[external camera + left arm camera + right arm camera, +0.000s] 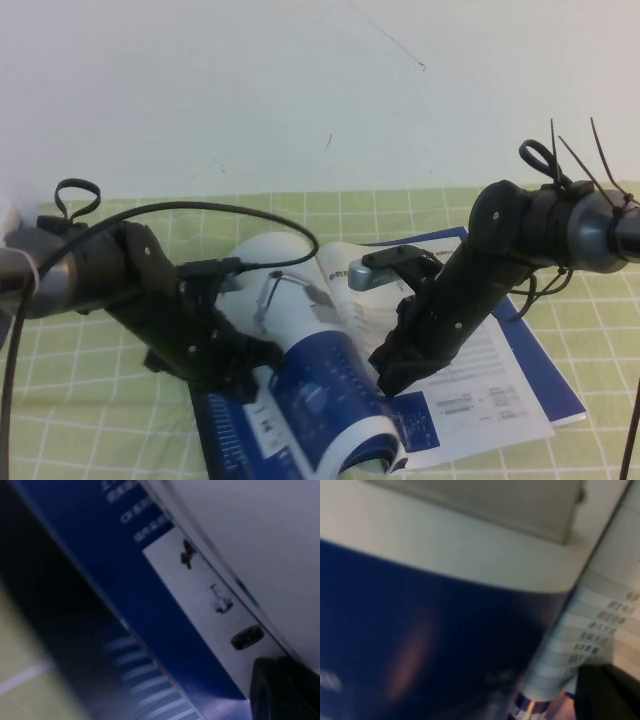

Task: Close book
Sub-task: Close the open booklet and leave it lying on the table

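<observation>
**High view.** The book (480, 395) was found lying open on the green checked cloth (80, 420), near the middle of the table. Its blue cover edge was exposed on the robot's right. A sheaf of pages (315, 390) was seen curled up into an arch over the spine. The left gripper (240, 368) was placed low at the book's left side, against the foot of that arch. The right gripper (392, 372) was set down on the right-hand page, against the arch's other flank. The arch was thus bracketed between the two. How far either gripper was open, and whether anything was held, could not be told.

**Left wrist view.** The frame was filled at close range by a blue printed page of the book (165, 615), with a white panel of small product pictures. A dark part of the left gripper was noted beside the page. Its state could not be told.

**Right wrist view.** A curved blue page with a white margin (430, 630) was recorded, with lines of print on a flatter page beside it. A dark part of the right gripper was seen against that page. Its state could not be told.
</observation>
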Motion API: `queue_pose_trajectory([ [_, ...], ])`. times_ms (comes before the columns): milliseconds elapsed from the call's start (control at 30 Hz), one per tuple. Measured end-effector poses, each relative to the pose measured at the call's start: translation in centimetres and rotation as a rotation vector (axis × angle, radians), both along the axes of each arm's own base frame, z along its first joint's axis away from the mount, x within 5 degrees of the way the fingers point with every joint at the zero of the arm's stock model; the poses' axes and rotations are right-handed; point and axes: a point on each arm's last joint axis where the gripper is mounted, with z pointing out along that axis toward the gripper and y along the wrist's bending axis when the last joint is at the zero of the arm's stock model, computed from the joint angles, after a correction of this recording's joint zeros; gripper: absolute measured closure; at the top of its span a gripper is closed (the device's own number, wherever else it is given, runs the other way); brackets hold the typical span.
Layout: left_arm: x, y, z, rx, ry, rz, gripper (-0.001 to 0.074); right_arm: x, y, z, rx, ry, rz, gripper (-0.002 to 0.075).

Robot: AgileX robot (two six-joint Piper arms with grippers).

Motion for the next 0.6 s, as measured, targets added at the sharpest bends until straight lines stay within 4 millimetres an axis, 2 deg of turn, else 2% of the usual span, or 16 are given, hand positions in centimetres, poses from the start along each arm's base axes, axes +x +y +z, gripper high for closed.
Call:
queue_pose_trajectory([
  [233,1.0,-2.7,1.6,-0.287,-0.058,0.000,0.0739,-0.3,0.1,0.5,0.030,-0.003,0.036,0.0729],
  [367,1.5,-3.6,2.7,-0.380,-0.105,-0.019,0.0739,-1.0,-0.5,2.1,-0.020,-0.030,0.109,0.0729],
  [433,1.6,-3.9,3.2,-0.414,-0.109,-0.021,0.0739,-1.3,-0.9,4.6,-0.040,-0.096,0.137,0.0729],
  [600,1.5,-4.6,4.2,-0.511,-0.108,-0.061,0.0739,-2.4,-1.8,13.2,0.011,-0.310,0.146,0.0729],
])
